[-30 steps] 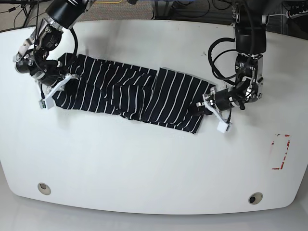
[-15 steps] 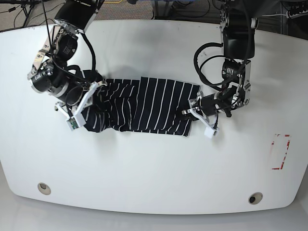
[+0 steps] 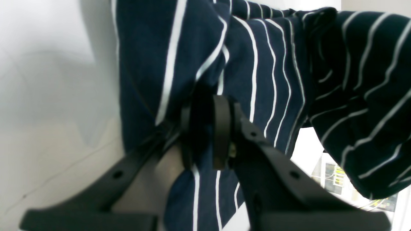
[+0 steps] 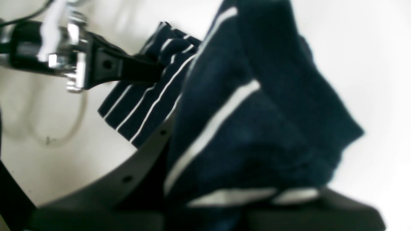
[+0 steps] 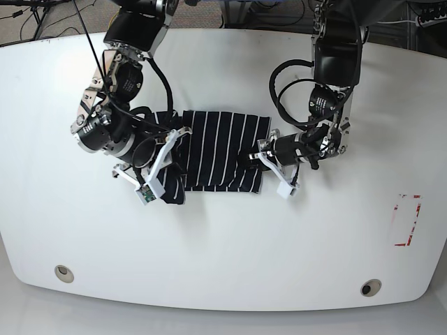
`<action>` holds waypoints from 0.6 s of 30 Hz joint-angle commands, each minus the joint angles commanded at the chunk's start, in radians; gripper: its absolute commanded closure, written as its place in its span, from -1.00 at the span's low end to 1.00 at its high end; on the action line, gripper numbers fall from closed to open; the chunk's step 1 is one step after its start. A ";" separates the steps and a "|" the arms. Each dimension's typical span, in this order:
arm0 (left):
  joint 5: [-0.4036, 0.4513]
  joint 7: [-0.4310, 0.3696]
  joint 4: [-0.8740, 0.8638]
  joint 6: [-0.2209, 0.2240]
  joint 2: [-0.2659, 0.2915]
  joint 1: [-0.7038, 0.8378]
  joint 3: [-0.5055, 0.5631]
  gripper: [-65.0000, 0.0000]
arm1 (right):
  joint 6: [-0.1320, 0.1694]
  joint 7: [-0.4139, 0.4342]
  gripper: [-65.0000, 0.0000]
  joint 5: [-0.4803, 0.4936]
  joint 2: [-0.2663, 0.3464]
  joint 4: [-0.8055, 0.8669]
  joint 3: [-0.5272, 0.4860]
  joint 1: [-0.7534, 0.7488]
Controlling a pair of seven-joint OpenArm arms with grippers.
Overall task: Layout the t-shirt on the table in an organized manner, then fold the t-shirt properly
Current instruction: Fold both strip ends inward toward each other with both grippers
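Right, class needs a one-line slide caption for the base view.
Both pincers, left and right, grip opposite ends of the striped t-shirt bunched on the white table.

The right wrist view is blurry, so the t-shirt there looks like a soft dark shape with fuzzy stripes. It hides the tips of the right gripper. In the base view, the table is cut off at its corners. The left gripper looks big enough there to see its grip.

Soft, matt dark navy cloth t-shirt with thin white stripes. Smooth, faintly glossy white counter with round metal grommets. Matt black plastic left end effector.
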 joint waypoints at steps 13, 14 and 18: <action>-0.002 0.000 0.000 0.000 -0.006 0.000 -0.002 0.77 | 0.000 0.124 0.41 -0.008 -0.002 -0.161 -0.041 0.012; -0.002 0.000 0.000 0.000 -0.006 0.000 -0.002 0.77 | 0.000 0.130 0.39 -0.008 -0.003 -0.169 -0.041 0.017; -0.002 0.000 0.000 -0.005 -0.006 0.000 -0.005 0.77 | 0.000 0.149 0.36 -0.008 -0.008 -0.206 -0.043 0.029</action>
